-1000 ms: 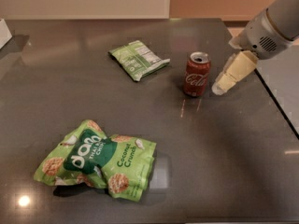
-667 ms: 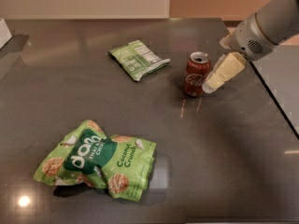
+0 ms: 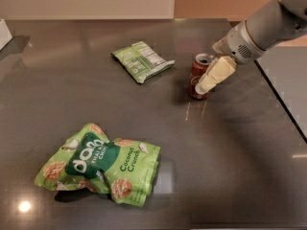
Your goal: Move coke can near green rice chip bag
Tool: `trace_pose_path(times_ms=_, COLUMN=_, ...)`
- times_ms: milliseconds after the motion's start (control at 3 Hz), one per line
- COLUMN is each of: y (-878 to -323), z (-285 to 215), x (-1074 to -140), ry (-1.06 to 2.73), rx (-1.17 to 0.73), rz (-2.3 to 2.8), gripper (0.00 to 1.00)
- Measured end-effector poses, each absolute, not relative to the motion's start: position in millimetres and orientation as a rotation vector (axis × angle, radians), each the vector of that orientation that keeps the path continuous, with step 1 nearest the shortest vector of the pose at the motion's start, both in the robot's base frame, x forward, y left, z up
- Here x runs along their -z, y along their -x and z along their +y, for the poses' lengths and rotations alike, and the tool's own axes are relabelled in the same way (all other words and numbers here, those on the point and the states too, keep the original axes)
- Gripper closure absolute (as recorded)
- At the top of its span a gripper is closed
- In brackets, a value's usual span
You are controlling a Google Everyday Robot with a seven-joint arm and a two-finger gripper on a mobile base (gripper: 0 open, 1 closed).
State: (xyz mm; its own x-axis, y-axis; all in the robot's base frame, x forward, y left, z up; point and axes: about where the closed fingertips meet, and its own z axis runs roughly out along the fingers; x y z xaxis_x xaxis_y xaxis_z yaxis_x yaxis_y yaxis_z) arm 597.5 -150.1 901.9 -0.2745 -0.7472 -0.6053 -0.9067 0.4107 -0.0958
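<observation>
The red coke can [image 3: 195, 76] stands upright on the dark table, right of centre. My gripper [image 3: 205, 84] comes in from the upper right on a grey arm; its cream tip reaches down over the can's right front side and covers part of it. The green rice chip bag [image 3: 98, 164], lime green with a dark logo patch and "Coconut Crunch" text, lies flat at the lower left, far from the can.
A smaller flat green packet [image 3: 142, 60] with a white nutrition label lies up and left of the can. The dark table [image 3: 225, 166] has its right edge close behind the arm. A white object [image 3: 4, 32] sits at the far left edge.
My gripper has moved left and slightly down, from beside the can's right side to overlapping the can. The can and both bags have stayed in place.
</observation>
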Motion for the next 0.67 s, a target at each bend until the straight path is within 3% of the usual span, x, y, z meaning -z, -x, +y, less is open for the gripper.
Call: trace_pose_path(times_ms=667, y=-601.2, z=-141.4, x=-901.6, ry=1.403, rx=-0.407, rz=2.076, gripper=0.40)
